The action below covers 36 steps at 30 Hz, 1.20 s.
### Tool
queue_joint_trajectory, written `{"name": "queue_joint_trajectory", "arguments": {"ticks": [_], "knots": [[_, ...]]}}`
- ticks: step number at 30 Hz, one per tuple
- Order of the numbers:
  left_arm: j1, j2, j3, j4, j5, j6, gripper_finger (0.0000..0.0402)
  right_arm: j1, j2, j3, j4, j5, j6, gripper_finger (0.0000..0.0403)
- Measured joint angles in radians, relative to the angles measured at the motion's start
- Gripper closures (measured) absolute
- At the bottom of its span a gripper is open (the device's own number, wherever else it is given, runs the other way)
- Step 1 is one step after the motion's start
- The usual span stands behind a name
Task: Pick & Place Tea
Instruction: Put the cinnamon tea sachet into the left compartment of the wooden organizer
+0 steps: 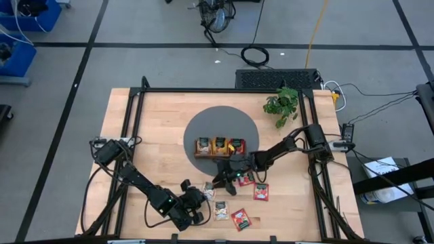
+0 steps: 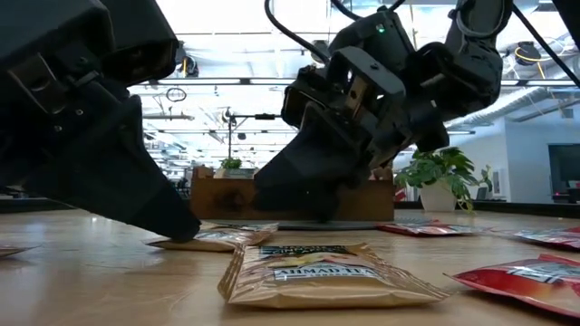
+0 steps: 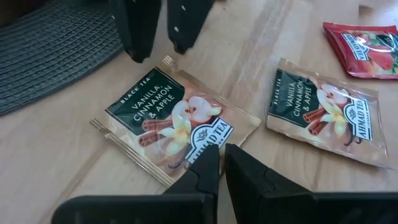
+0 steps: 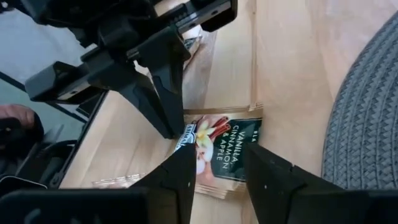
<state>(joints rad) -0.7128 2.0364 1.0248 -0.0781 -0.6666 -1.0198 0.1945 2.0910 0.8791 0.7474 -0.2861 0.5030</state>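
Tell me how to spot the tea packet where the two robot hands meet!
Start at the round grey mat mid-table. Just off its edge, the left hand and right hand meet at one flat sachet. It reads vanilla, cinnamon and apple and lies nearest the mat; its twin lies farther off, beside a red sachet.

Two tan vanilla-cinnamon-apple sachets point(image 3: 174, 121) point(image 3: 326, 112) lie flat on the wood near the grey mat; red sachets point(image 1: 261, 192) point(image 1: 240, 219) lie nearby, others stand in the tray
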Motion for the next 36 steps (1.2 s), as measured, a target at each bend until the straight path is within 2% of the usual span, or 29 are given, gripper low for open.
{"name": "queue_joint_trajectory", "arguments": {"ticks": [6, 12, 15, 27, 31, 36], "knots": [[0.009, 0.001, 0.0, 0.0, -0.021, 0.001, 0.0367, 0.009, -0.005, -0.001, -0.072, 0.03, -0.069, 0.0289], [0.014, 0.001, -0.001, 0.0, -0.025, 0.005, 0.0367, 0.062, -0.08, -0.002, -0.165, 0.233, -0.261, 0.0298], [0.014, 0.001, -0.001, 0.012, -0.024, 0.018, 0.0366, 0.081, -0.118, -0.003, -0.233, 0.284, -0.282, 0.0298], [0.027, 0.013, 0.0, 0.039, -0.016, 0.04, 0.0367, 0.092, -0.111, -0.004, -0.172, 0.282, -0.126, 0.0297], [0.044, 0.06, 0.001, 0.123, -0.02, 0.085, 0.0367, 0.092, -0.11, -0.004, -0.161, 0.238, -0.095, 0.0297], [0.061, 0.092, 0.002, 0.205, -0.027, 0.129, 0.0367, 0.095, -0.111, -0.003, -0.18, 0.235, -0.095, 0.0297]]}}
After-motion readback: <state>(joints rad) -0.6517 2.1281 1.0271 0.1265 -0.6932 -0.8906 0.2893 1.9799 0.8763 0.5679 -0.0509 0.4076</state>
